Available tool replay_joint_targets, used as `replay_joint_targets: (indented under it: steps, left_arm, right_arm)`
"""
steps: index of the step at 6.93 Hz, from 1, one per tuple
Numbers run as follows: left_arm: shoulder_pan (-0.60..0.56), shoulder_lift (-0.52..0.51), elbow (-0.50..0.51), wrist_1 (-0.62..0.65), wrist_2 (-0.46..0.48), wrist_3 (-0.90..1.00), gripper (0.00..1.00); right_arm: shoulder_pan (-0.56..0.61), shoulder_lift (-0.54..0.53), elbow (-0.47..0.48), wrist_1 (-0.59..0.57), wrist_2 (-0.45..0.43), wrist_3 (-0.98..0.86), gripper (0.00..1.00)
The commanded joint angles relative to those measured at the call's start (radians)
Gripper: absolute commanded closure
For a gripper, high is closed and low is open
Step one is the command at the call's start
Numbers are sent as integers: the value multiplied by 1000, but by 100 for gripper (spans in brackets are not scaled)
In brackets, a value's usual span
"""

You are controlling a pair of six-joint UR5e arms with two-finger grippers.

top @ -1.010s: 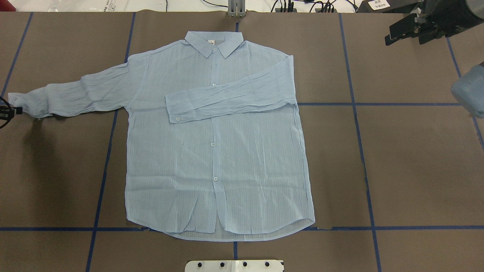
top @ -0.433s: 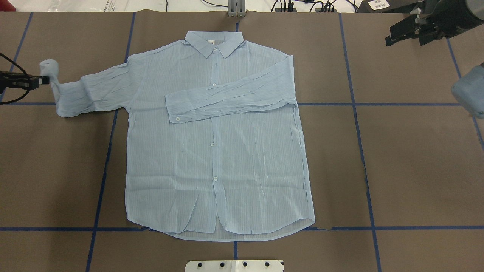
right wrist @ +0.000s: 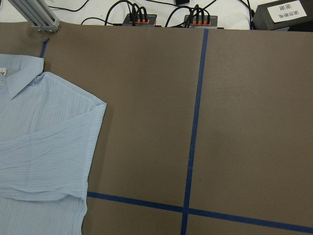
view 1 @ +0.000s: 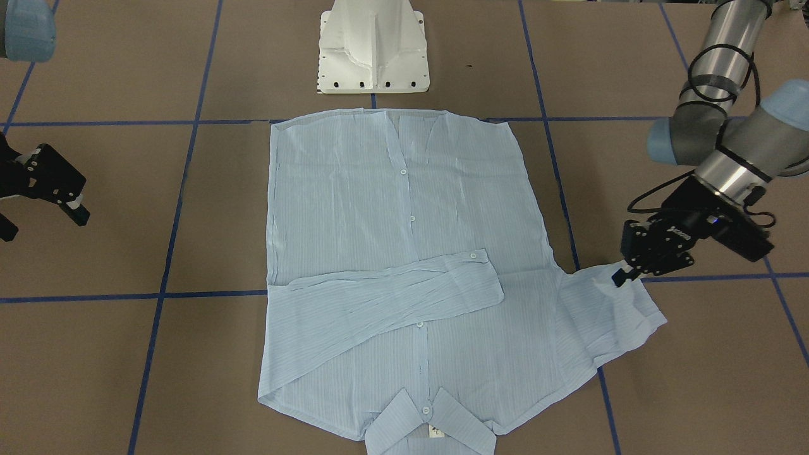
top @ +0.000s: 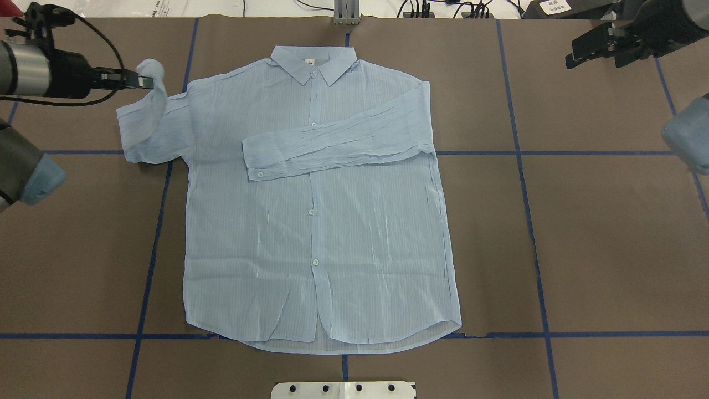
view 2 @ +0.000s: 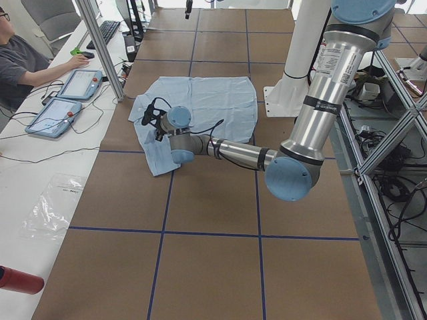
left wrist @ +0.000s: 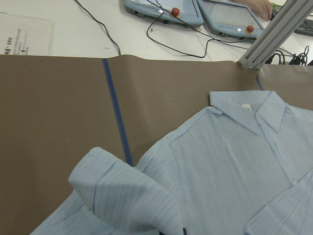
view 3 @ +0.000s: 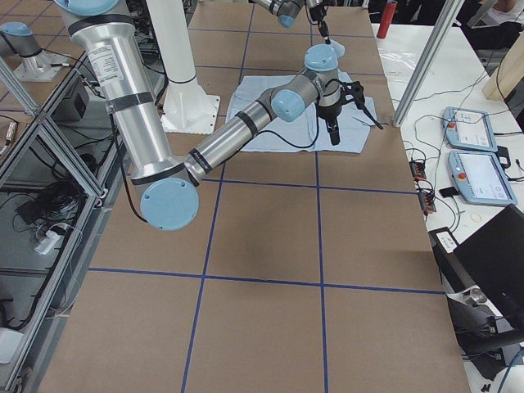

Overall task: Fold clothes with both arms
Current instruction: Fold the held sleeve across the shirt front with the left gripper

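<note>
The pale-blue shirt (top: 316,221) lies flat and buttoned on the brown table, collar (top: 313,62) at the far edge. One sleeve (top: 338,141) is folded across the chest. My left gripper (top: 145,82) is shut on the cuff of the other sleeve (top: 147,119) and holds it raised near the shoulder, so that sleeve doubles back on itself. From the front, the left gripper (view 1: 622,276) pinches the cuff above the table. The left wrist view shows the lifted cuff (left wrist: 117,191) close up. My right gripper (top: 573,51) hangs open and empty, far off at the table's back right corner.
The white pedestal (view 1: 373,44) stands just in front of the shirt's hem. Blue tape lines (top: 520,152) grid the brown table. A person (view 2: 20,60) sits at a side desk with teach pendants (view 2: 67,93). Cables and plugs (right wrist: 139,19) line the far edge.
My left gripper has lifted the sleeve cuff off the table and carried it inward toward the shirt's shoulder, folding the sleeve over itself. The right arm has barely moved.
</note>
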Motion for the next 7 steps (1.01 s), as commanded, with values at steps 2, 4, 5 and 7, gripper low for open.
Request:
replay_joint_targets:
  steps: [2, 4, 5, 7]
  left_arm:
    - [190, -233, 3, 211, 143, -140, 100]
    - [306, -263, 1, 216, 270, -137, 100]
    - [368, -282, 6, 216, 330, -137, 100]
    - [437, -299, 4, 216, 381, -129, 100]
  right_arm:
    - [-1, -2, -8, -2, -1, 0, 0]
    - [-1, -8, -9, -2, -2, 0, 0]
    - [-1, -10, -11, -2, -4, 0, 0]
    - [-1, -10, -15, -2, -4, 0, 0]
